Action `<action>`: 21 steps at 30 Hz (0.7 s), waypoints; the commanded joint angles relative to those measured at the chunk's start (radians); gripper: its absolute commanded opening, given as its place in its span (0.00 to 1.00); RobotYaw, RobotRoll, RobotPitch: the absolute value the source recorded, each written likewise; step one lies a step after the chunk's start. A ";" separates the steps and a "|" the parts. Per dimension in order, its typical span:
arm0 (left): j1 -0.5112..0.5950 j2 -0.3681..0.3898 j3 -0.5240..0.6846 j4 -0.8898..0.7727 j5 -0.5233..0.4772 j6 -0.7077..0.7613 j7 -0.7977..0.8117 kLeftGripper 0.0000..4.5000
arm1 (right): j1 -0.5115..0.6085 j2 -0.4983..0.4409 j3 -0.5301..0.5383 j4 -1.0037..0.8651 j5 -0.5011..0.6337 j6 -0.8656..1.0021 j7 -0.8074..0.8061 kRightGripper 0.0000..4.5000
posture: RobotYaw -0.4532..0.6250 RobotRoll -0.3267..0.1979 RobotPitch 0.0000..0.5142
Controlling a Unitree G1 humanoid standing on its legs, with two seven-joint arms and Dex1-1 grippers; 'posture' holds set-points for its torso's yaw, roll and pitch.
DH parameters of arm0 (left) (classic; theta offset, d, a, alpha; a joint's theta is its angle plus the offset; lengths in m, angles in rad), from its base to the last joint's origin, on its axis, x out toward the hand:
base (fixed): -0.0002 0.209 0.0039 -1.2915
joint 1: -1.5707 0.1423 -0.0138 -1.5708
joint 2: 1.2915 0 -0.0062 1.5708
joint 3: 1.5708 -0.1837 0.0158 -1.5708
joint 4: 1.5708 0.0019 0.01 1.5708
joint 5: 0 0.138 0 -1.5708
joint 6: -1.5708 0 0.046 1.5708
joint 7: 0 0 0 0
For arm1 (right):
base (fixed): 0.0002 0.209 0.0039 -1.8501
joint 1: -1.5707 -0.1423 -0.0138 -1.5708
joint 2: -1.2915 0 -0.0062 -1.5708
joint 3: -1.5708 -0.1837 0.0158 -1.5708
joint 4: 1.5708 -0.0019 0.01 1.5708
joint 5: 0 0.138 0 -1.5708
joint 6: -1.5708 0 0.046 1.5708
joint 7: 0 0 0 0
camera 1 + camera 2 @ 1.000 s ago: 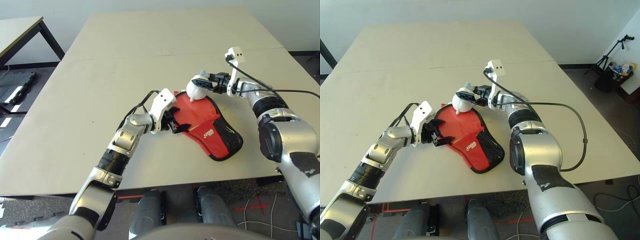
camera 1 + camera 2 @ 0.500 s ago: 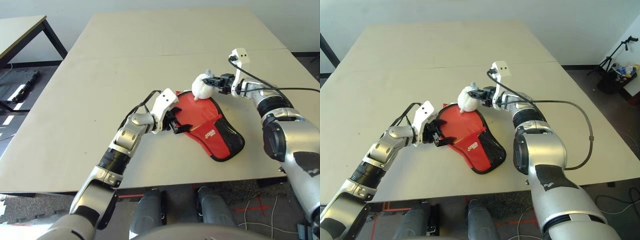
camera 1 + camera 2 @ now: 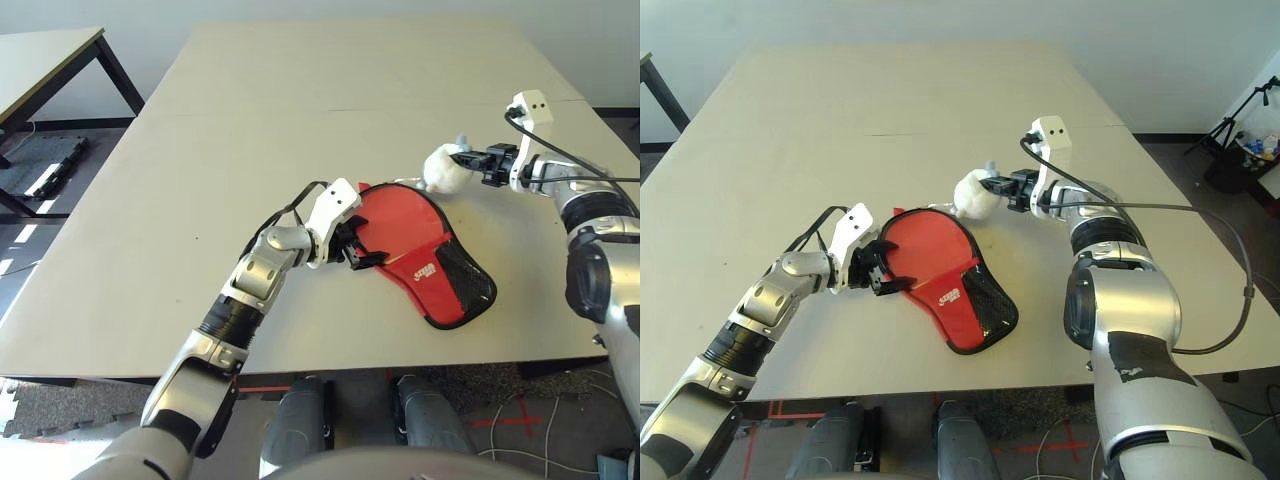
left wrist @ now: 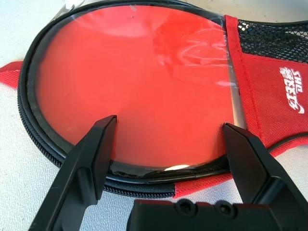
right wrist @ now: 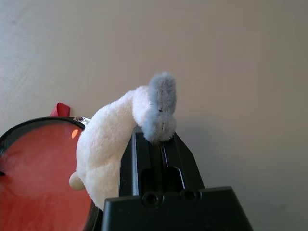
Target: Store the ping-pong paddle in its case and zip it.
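I see my left gripper [image 4: 168, 144] with fingers spread wide, the ping-pong paddle [image 4: 134, 86] lying just ahead between them inside the case [image 3: 425, 262] on the table [image 3: 200, 150], farther, my right gripper [image 3: 472, 158] clamped on a white plush toy [image 3: 443, 169] just beyond the case's round end

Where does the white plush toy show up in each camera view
Left eye view: white plush toy right of centre, held by the right gripper, beyond the case.
Right eye view: just right of centre.
Left wrist view: not in it.
Right wrist view: centre, on the gripper.
Shared landmark: the case's round black zip edge beside the toy.
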 commanded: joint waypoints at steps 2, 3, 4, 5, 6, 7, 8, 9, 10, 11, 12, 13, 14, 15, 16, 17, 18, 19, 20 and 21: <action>0.022 0.002 -0.038 0.047 0.019 0.024 -0.010 1.00 | 0.030 -0.063 0.028 -0.004 -0.039 0.017 0.056 0.00 | 0.38 0.62 0.18; 0.022 0.002 -0.038 0.047 0.019 0.024 -0.010 1.00 | 0.035 -0.079 0.039 -0.006 -0.050 0.020 0.080 0.00 | 0.38 0.62 0.18; 0.022 0.002 -0.038 0.047 0.019 0.025 -0.010 1.00 | 0.040 -0.093 0.050 -0.008 -0.059 0.021 0.105 0.00 | 0.38 0.62 0.18; 0.022 0.002 -0.038 0.047 0.019 0.025 -0.010 1.00 | 0.045 -0.108 0.060 -0.010 -0.069 0.022 0.129 0.00 | 0.38 0.62 0.18; 0.023 0.003 -0.038 0.046 0.018 0.027 -0.010 1.00 | 0.053 -0.131 0.074 -0.012 -0.081 0.020 0.165 0.00 | 0.38 0.62 0.19; 0.023 0.003 -0.038 0.045 0.019 0.028 -0.010 1.00 | 0.063 -0.156 0.092 -0.016 -0.095 0.012 0.211 0.00 | 0.38 0.62 0.19; 0.025 0.004 -0.038 0.044 0.019 0.028 -0.010 1.00 | 0.073 -0.180 0.111 -0.020 -0.110 0.004 0.260 0.00 | 0.38 0.62 0.19; 0.027 0.006 -0.039 0.043 0.018 0.029 -0.013 1.00 | 0.084 -0.205 0.133 -0.023 -0.127 -0.005 0.313 0.00 | 0.37 0.62 0.19; 0.029 0.007 -0.039 0.043 0.017 0.029 -0.015 1.00 | 0.092 -0.225 0.152 -0.026 -0.140 -0.008 0.362 0.00 | 0.37 0.62 0.19; 0.030 0.008 -0.039 0.042 0.017 0.029 -0.017 1.00 | 0.097 -0.236 0.164 -0.028 -0.148 -0.010 0.391 0.00 | 0.37 0.62 0.19; 0.030 0.009 -0.039 0.042 0.017 0.029 -0.018 1.00 | 0.102 -0.248 0.175 -0.031 -0.152 -0.008 0.432 0.00 | 0.37 0.62 0.18; 0.031 0.010 -0.038 0.044 0.018 0.027 -0.018 1.00 | 0.106 -0.260 0.184 -0.034 -0.156 -0.004 0.475 0.00 | 0.37 0.62 0.18; 0.031 0.011 -0.038 0.046 0.019 0.026 -0.019 1.00 | 0.116 -0.277 0.197 -0.041 -0.159 -0.004 0.548 0.00 | 0.37 0.62 0.18; 0.030 0.011 -0.038 0.047 0.019 0.026 -0.019 1.00 | 0.126 -0.291 0.212 -0.051 -0.156 -0.004 0.609 0.00 | 0.36 0.62 0.18; 0.029 0.011 -0.038 0.049 0.020 0.025 -0.019 1.00 | 0.143 -0.304 0.242 -0.069 -0.126 0.001 0.645 0.00 | 0.36 0.62 0.18; 0.028 0.011 -0.038 0.050 0.020 0.025 -0.019 1.00 | 0.165 -0.317 0.279 -0.101 -0.082 0.011 0.662 0.00 | 0.36 0.62 0.18; 0.027 0.010 -0.038 0.052 0.020 0.025 -0.019 1.00 | 0.195 -0.335 0.329 -0.152 -0.020 0.030 0.665 0.00 | 0.36 0.62 0.18; 0.025 0.009 -0.038 0.054 0.021 0.024 -0.019 1.00 | 0.229 -0.359 0.382 -0.213 0.049 0.053 0.665 0.00 | 0.36 0.62 0.18; 0.024 0.008 -0.037 0.056 0.021 0.024 -0.019 1.00 | 0.263 -0.388 0.433 -0.279 0.120 0.078 0.665 0.00 | 0.36 0.62 0.18; 0.023 0.007 -0.037 0.058 0.021 0.023 -0.019 1.00 | 0.294 -0.419 0.482 -0.344 0.190 0.103 0.665 0.00 | 0.36 0.62 0.18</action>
